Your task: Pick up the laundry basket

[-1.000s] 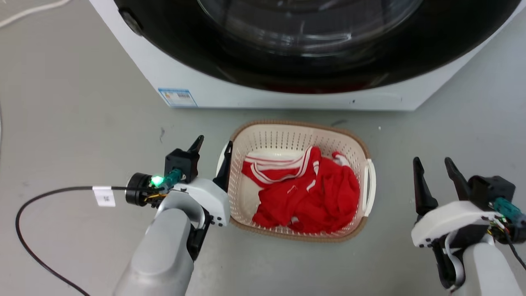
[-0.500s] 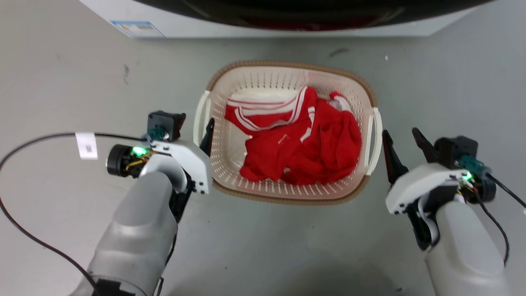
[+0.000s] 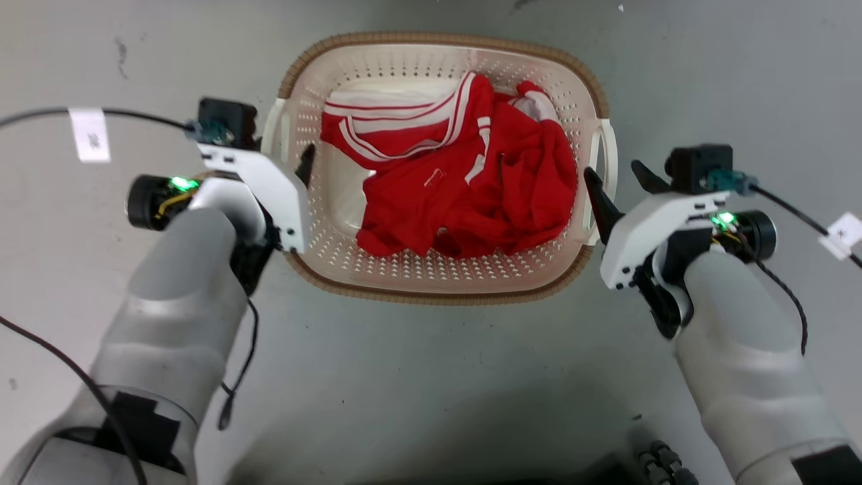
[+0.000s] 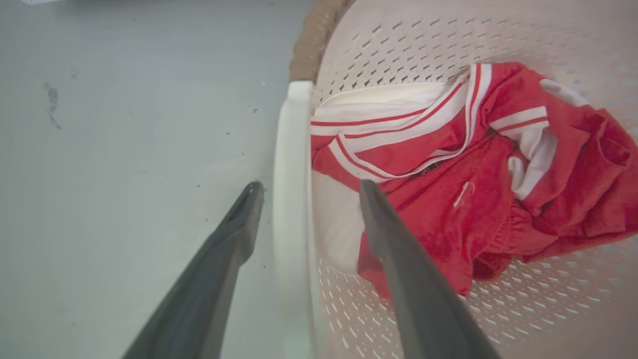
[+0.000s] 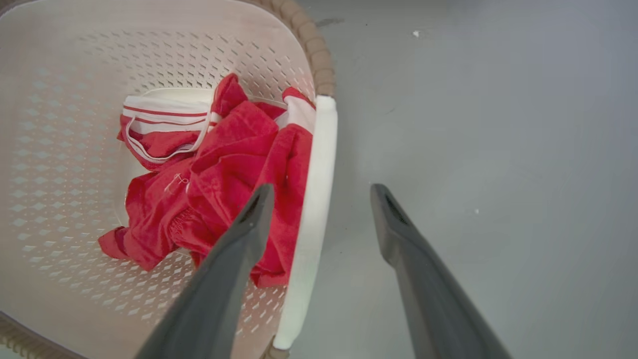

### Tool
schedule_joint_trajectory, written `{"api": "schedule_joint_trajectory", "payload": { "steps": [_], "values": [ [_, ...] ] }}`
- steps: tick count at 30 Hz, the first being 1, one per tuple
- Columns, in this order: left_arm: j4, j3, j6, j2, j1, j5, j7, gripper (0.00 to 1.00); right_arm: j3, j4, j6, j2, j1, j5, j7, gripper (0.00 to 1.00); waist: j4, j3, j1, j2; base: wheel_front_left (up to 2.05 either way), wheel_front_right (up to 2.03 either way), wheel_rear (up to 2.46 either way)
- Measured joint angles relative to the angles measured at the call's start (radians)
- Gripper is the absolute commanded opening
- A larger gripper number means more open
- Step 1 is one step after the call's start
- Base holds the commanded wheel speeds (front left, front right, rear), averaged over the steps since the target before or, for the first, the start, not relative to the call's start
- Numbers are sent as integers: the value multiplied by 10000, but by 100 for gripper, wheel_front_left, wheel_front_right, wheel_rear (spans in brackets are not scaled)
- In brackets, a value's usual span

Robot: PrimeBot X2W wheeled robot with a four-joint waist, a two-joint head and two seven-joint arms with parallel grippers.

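The laundry basket (image 3: 438, 295) is cream perforated plastic with a brown woven-look rim. It sits on the grey floor (image 3: 431, 377) at my twelve o'clock, with a red-and-white garment (image 3: 465, 195) heaped inside. At its nine o'clock my left gripper (image 4: 310, 185) gapes astride the left handle (image 4: 291, 149). At three, my right gripper (image 5: 321, 189) gapes astride the right handle (image 5: 319, 149).

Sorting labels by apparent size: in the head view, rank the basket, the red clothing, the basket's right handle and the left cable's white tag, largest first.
1. basket
2. red clothing
3. right handle and left tag: too close to rank. The handle looks longer and thinner, the tag shorter and wider.
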Motion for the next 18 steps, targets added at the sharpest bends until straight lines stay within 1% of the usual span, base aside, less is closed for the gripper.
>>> {"api": "schedule_joint_trajectory", "payload": {
  "steps": [6, 9, 12, 16, 17, 18],
  "values": [
    [-142, -874, 0, 485, -457, -855, 1110, 100, 828, 934, 2, 0, -1022, 706, 700, 100, -100, 390, 0, 0, 0, 0, 0],
    [-136, -1152, 0, 619, -621, -1279, 1509, 100, 1256, 1262, 0, 0, -1415, 1106, 1037, 100, -112, 550, 0, 0, 0, 0, 0],
    [-50, -1407, 0, 706, -704, -1632, 1866, 100, 1662, 1452, 2, 4, -1688, 1584, 1302, 100, -121, 675, 0, 0, 0, 0, 0],
    [50, -1616, 0, 811, -867, -2010, 2056, 100, 2094, 1661, 2, 4, -1934, 2048, 1440, 100, -163, 765, -1, -1, 0, 0, 0],
    [63, -1661, 0, 815, -892, -2102, 2077, 96, 2190, 1699, 2, 0, -1980, 2201, 1499, 100, -170, 783, -1, 0, 0, 0, 0],
    [75, -1708, 0, 817, -902, -2203, 2130, 47, 2290, 1732, 2, 0, -2019, 2351, 1586, 42, -177, 797, 0, 0, 0, 0, 0]
  ]
}}
